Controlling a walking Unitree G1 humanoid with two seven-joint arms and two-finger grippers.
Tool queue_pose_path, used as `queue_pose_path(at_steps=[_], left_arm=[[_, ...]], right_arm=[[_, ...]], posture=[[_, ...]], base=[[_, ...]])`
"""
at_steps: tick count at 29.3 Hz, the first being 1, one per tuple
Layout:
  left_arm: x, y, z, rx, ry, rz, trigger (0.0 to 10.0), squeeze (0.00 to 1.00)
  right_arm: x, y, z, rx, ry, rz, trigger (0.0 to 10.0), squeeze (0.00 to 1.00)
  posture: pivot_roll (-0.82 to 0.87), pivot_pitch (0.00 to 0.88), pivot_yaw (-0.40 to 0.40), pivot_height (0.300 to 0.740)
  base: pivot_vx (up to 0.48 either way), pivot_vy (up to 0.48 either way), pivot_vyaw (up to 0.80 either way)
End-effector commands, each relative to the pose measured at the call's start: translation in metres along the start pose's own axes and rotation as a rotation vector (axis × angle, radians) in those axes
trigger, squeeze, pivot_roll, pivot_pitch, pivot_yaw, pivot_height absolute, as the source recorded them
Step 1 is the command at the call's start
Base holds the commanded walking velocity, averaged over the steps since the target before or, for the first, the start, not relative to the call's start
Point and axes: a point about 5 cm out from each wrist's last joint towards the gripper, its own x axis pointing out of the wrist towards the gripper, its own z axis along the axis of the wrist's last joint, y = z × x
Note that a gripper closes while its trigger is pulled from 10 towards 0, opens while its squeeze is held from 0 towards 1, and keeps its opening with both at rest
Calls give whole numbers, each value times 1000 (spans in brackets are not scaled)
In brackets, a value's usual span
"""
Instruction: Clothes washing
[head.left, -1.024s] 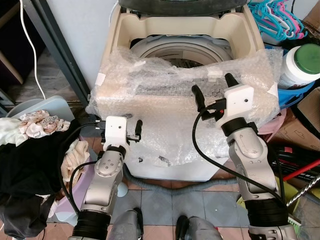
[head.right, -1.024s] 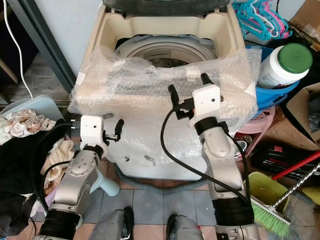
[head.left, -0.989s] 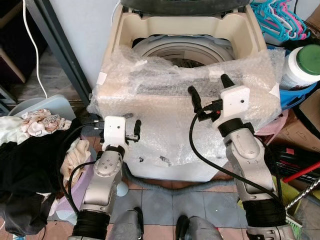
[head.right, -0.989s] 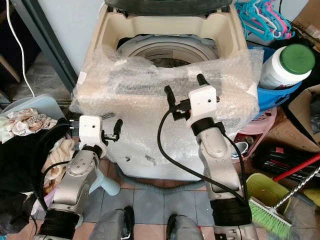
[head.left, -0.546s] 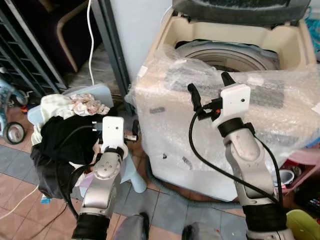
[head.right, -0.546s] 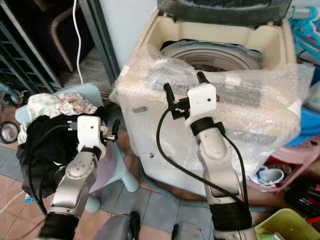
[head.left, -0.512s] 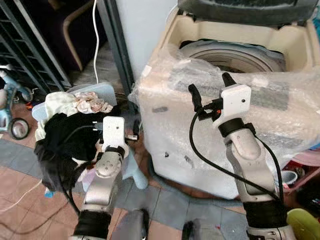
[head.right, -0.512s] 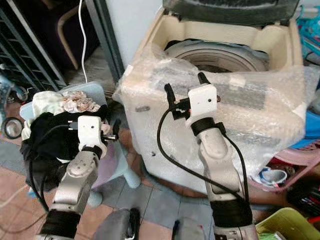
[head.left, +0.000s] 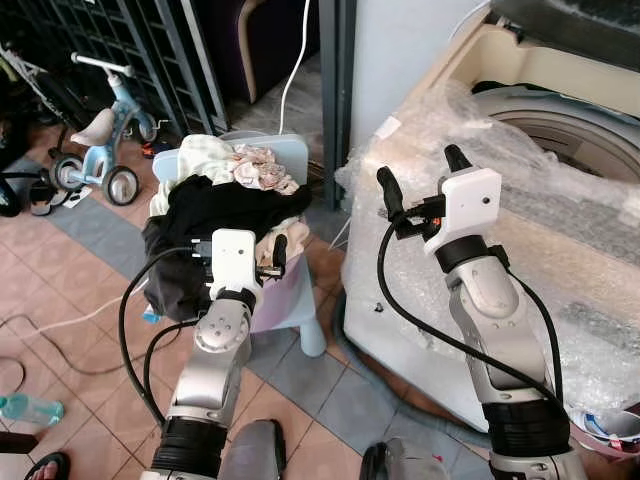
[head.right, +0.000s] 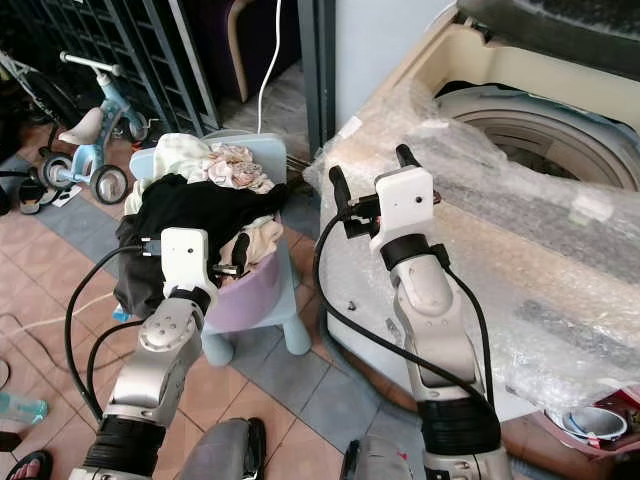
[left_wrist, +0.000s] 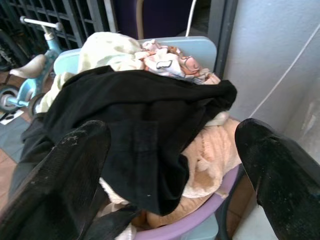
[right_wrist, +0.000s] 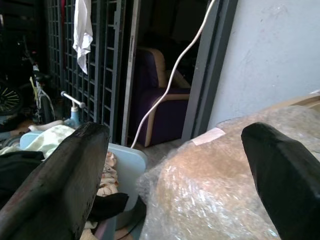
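- While the clothes (head.left: 225, 200) were heaped on the chair (head.left: 283, 152) beside the washer (head.left: 560, 200), the left gripper (head.left: 243, 262) was held just before them, fingers spread apart.
- The right gripper (head.left: 418, 180) was raised over the wrapped washer, fingers also apart.

One washing machine (head.left: 560, 230); one tricycle (head.left: 95, 150)
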Motion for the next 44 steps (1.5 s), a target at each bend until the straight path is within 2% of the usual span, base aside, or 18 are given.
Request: queue_pose_path(at_steps=[1,14,18,19,21,25,27,34,44], left_arm=[[-1,2,2,-16,-5,22,10000,0],[1,1,5,-19,-14,28,10000,0],[3,4,13,-5,-55,17,10000,0],[3,5,14,5,-61,18,10000,0],[4,7,16,13,-69,17,10000,0],[3,11,18,2,-82,-7,10000,0],[3,11,18,-12,-86,-28,10000,0],[2,6,16,-18,-79,-41,10000,0],[-2,4,13,-20,-67,-47,10000,0]], right_arm=[[0,1,0,-7,3,11,10000,1000],[1,10,-1,5,15,39,10000,1000],[4,14,-1,-12,20,68,10000,1000],[4,14,-2,-20,26,72,10000,0],[5,14,-3,-33,36,74,10000,0],[-3,12,-23,-66,140,54,10000,0],[-14,12,-36,-55,200,23,10000,0],[-22,20,-43,-60,228,28,10000,0],[-19,16,-48,-94,244,16,10000,0]], posture=[[-45,129,44,740],[-38,148,45,740],[-39,158,60,740],[-40,161,65,740],[-40,167,71,740],[-45,165,74,740],[-46,173,78,740],[-51,174,71,740],[-34,171,50,740]], base=[[0,480,800],[0,480,800],[0,479,141],[0,0,0],[0,0,0],[0,0,0],[431,0,0],[480,0,0],[480,0,0]])
